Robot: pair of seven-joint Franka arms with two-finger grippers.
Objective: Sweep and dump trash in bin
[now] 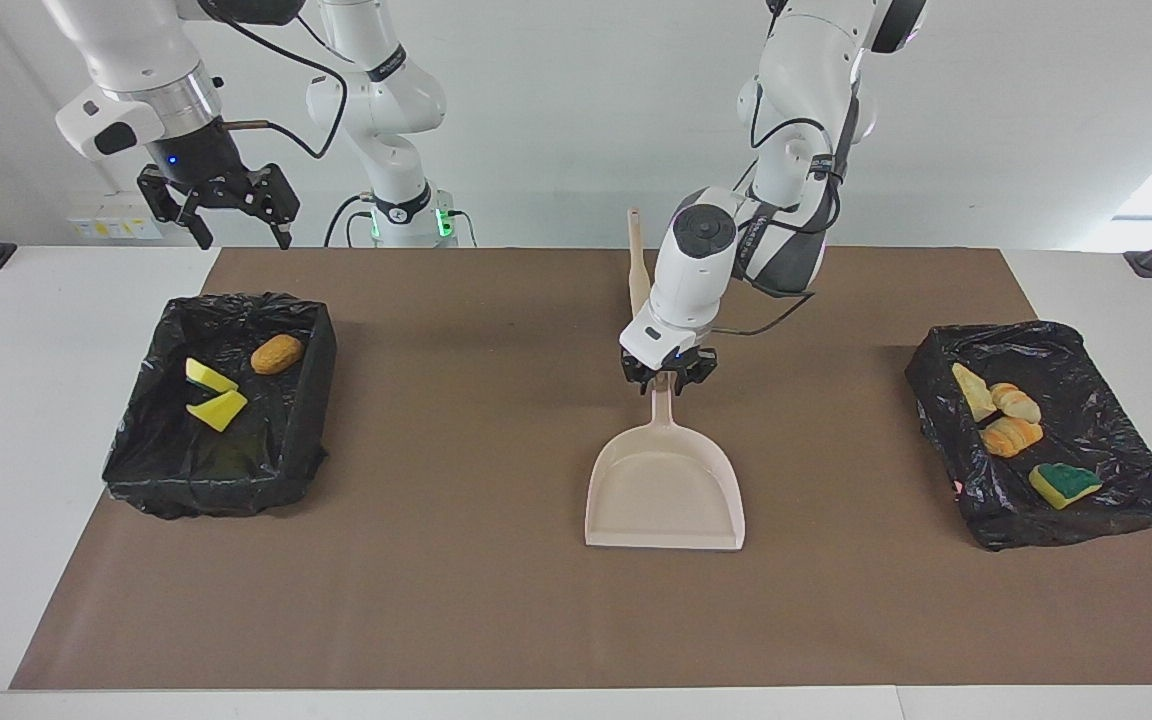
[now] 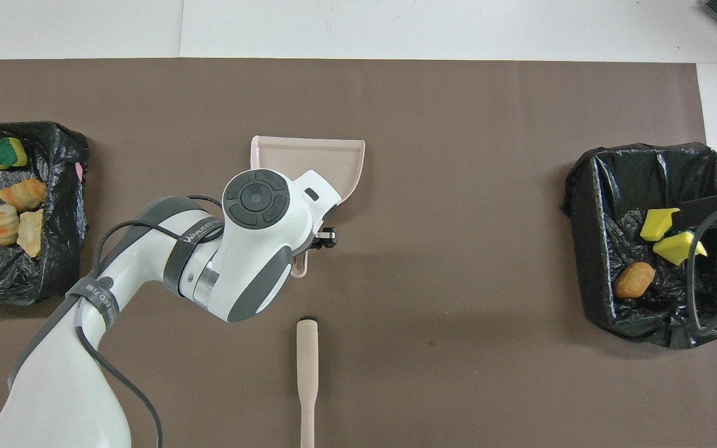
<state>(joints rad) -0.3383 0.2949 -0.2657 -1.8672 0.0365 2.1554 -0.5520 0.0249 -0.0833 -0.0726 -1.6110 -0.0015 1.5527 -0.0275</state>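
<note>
My left gripper point(image 1: 669, 376) is opening at the handle of the beige dustpan point(image 1: 664, 490), which lies flat mid-mat; in the overhead view my wrist covers part of the dustpan point(image 2: 333, 155). The beige brush point(image 1: 637, 270) lies on the mat, nearer to the robots than the dustpan. All the trash is in two black-lined bins. The bin point(image 1: 311, 400) at the right arm's end holds two yellow sponge chunks point(image 1: 216, 395) and a tan lump point(image 1: 277, 353). The bin point(image 1: 936, 420) at the left arm's end holds a yellow wedge point(image 1: 971, 390), two bread-like lumps point(image 1: 1014, 420) and a green-topped sponge point(image 1: 1064, 484). My right gripper point(image 1: 226, 215) waits open, raised over the table edge near its bin.
The brown mat point(image 1: 456, 600) covers most of the white table point(image 1: 26, 400). The brush point(image 2: 307, 386) lies lengthwise near the robots' edge. The bins stand at the mat's two ends.
</note>
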